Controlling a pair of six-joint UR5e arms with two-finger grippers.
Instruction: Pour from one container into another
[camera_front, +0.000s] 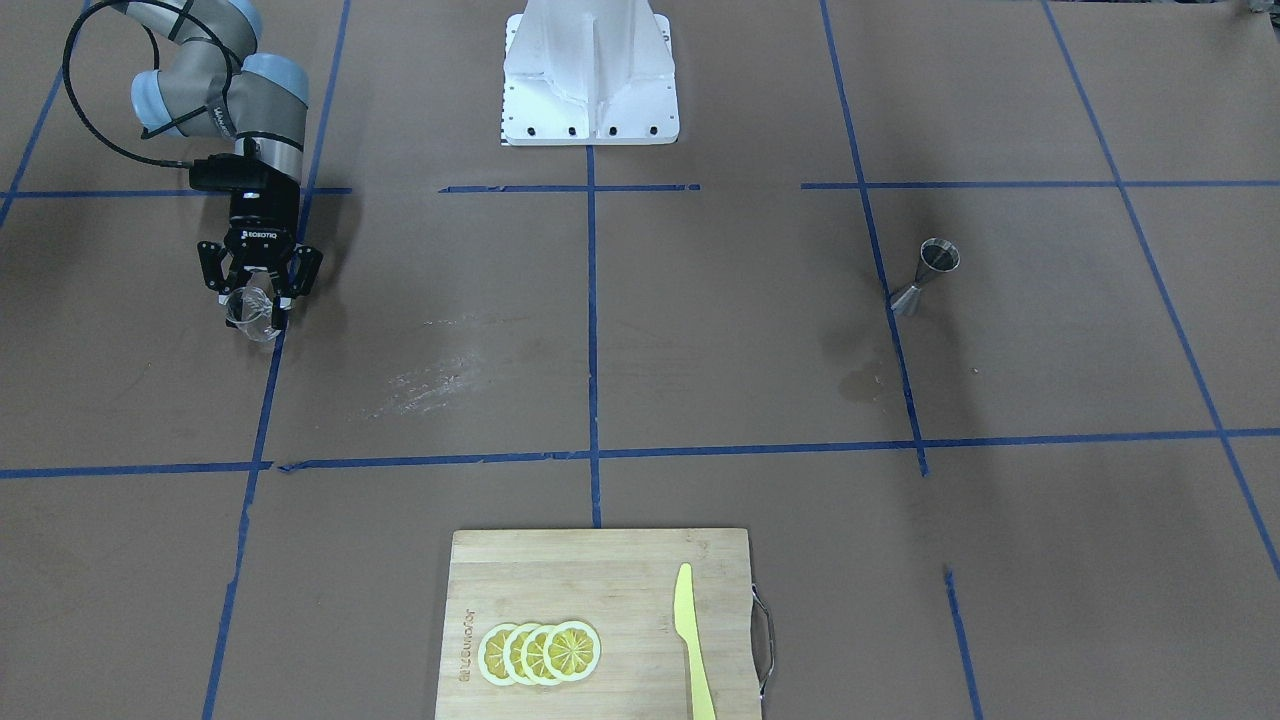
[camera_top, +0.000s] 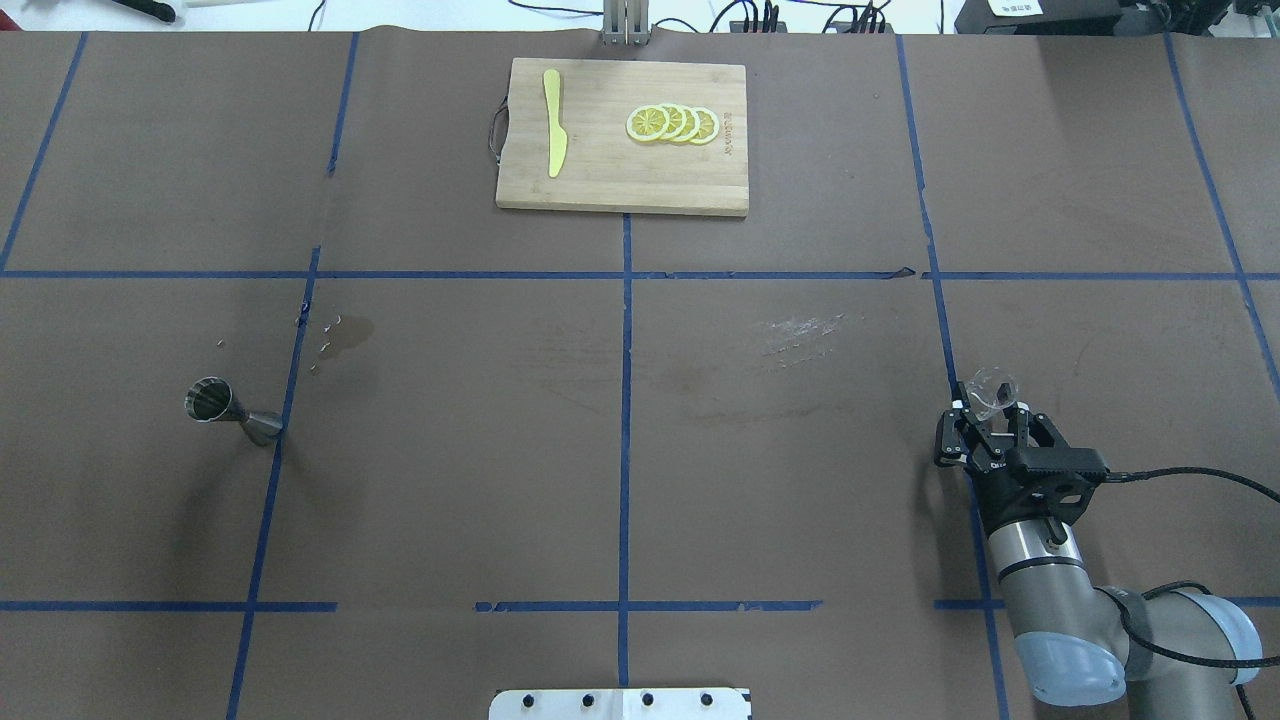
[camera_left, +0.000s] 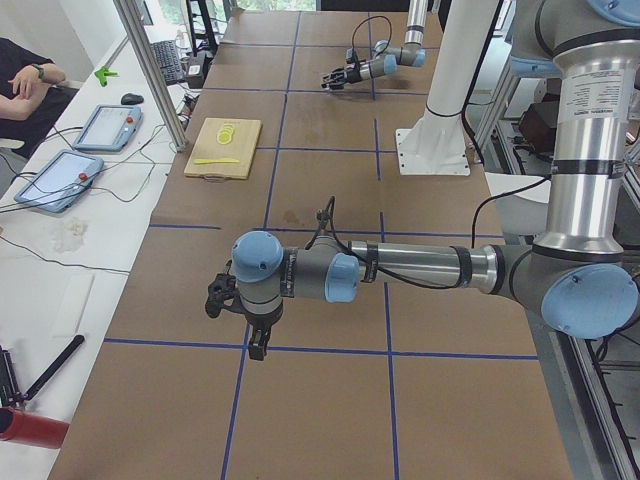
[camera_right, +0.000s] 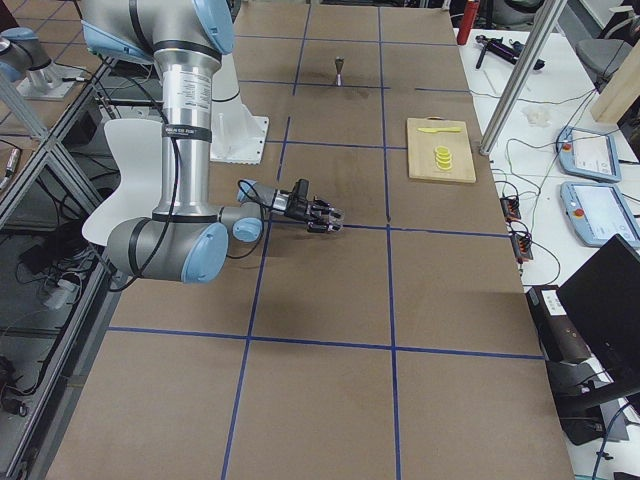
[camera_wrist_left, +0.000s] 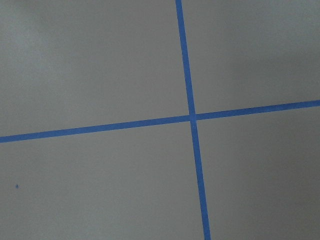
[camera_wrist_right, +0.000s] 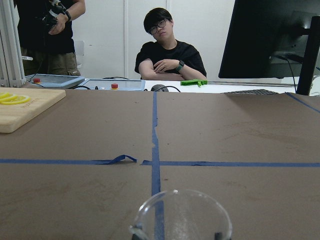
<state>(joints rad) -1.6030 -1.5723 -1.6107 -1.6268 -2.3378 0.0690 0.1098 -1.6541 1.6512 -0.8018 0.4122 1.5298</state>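
A small clear glass beaker (camera_front: 250, 312) (camera_top: 993, 388) sits between the fingers of my right gripper (camera_front: 255, 305) (camera_top: 990, 408), which is shut on it low over the table on my right side. Its rim fills the bottom of the right wrist view (camera_wrist_right: 180, 212). A steel jigger (camera_front: 925, 275) (camera_top: 232, 412) stands upright far across the table on my left side, with no gripper near it. My left gripper (camera_left: 238, 320) shows only in the exterior left view, hanging above a blue tape line. It is open.
A wooden cutting board (camera_top: 600, 180) (camera_front: 560, 580) at the table's far edge carries lemon slices (camera_top: 672, 123) and a yellow knife (camera_top: 553, 135). A damp stain (camera_top: 345, 335) lies near the jigger. The white robot base (camera_front: 590, 75) stands mid-table. People are at the far side (camera_wrist_right: 170, 52).
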